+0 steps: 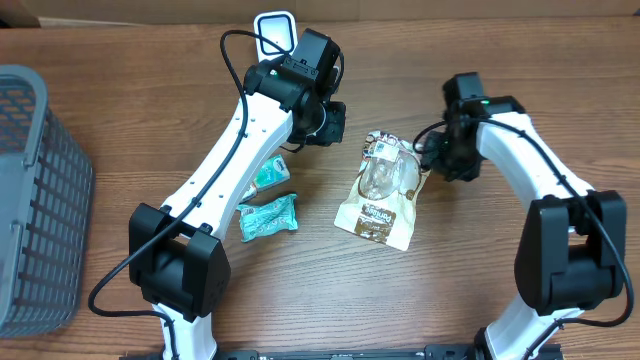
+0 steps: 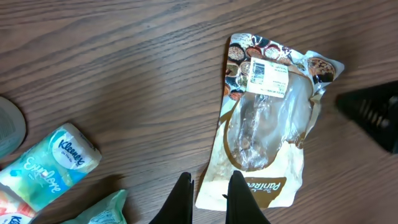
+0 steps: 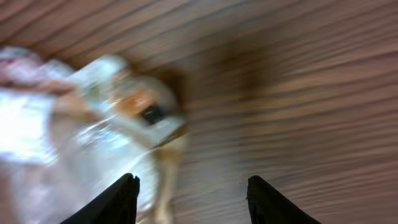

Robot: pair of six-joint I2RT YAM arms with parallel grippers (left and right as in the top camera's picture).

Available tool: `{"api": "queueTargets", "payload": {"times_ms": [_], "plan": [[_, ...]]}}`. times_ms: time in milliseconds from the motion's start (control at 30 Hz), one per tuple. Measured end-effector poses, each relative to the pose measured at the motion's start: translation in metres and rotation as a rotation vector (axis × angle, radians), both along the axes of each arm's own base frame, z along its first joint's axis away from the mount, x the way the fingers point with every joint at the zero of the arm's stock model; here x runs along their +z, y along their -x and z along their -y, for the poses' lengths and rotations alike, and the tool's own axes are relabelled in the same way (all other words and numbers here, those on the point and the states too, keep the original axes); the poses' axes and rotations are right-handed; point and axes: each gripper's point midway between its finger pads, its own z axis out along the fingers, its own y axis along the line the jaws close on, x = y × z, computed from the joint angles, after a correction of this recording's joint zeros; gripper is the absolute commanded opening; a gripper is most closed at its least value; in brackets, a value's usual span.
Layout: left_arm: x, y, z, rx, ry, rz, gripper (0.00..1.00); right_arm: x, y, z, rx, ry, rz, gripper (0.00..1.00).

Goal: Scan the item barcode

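The item is a tan and clear snack bag (image 1: 385, 195) lying flat mid-table, with a white barcode label (image 1: 380, 147) near its far end. The left wrist view shows the bag (image 2: 267, 124) and the label (image 2: 267, 76) facing up. My left gripper (image 1: 330, 125) hovers just left of the bag's top. It (image 2: 210, 183) is shut and holds nothing, with only a narrow slit between its fingertips. My right gripper (image 1: 432, 158) stands open at the bag's upper right edge. In the blurred right wrist view the bag (image 3: 74, 112) lies left of the open gripper (image 3: 193, 183).
A grey mesh basket (image 1: 30, 200) stands at the table's left edge. A Kleenex tissue pack (image 1: 268, 178) and a teal packet (image 1: 268, 217) lie under the left arm, left of the bag. A white, blue-rimmed device (image 1: 275, 28) sits at the far edge.
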Motion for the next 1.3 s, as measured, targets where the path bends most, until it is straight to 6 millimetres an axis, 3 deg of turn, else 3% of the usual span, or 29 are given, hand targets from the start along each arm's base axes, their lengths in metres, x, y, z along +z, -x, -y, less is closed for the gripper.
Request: {"api": "queueTargets", "payload": {"times_ms": [200,367,433,500,633,733,833,1000,1100,1300], "plan": [[-0.004,0.0,0.0,0.0,-0.001,-0.001,0.04,-0.017,0.001,0.021,-0.031,0.112,0.015,0.54],[-0.006,0.001,-0.001,0.0,-0.003,-0.005,0.04,-0.044,0.003,0.019,-0.006,0.114,-0.027,0.54],[-0.006,0.001,-0.001,0.0,-0.003,-0.005,0.04,-0.044,-0.003,0.008,0.043,0.074,-0.003,0.55],[-0.006,0.001,0.0,0.0,-0.003,-0.006,0.04,-0.044,-0.008,-0.015,0.129,0.011,0.021,0.55],[-0.006,0.001,-0.001,0.0,-0.003,-0.007,0.04,-0.043,-0.002,-0.055,0.25,-0.049,0.024,0.55],[-0.006,0.001,-0.001,0.0,-0.004,-0.008,0.04,-0.043,0.004,-0.072,0.287,-0.075,0.018,0.55],[-0.01,0.003,-0.002,0.009,-0.006,-0.019,0.04,-0.042,0.01,-0.075,0.277,-0.107,-0.011,0.55],[-0.035,0.01,-0.005,0.084,-0.004,-0.076,0.04,-0.023,0.009,-0.06,0.198,-0.18,-0.065,0.55],[-0.065,0.024,-0.011,0.18,-0.011,-0.157,0.04,-0.006,-0.001,-0.05,0.169,-0.201,-0.055,0.56],[-0.109,0.043,-0.02,0.335,-0.012,-0.247,0.04,-0.003,0.0,-0.049,0.182,-0.21,-0.06,0.56]]}}
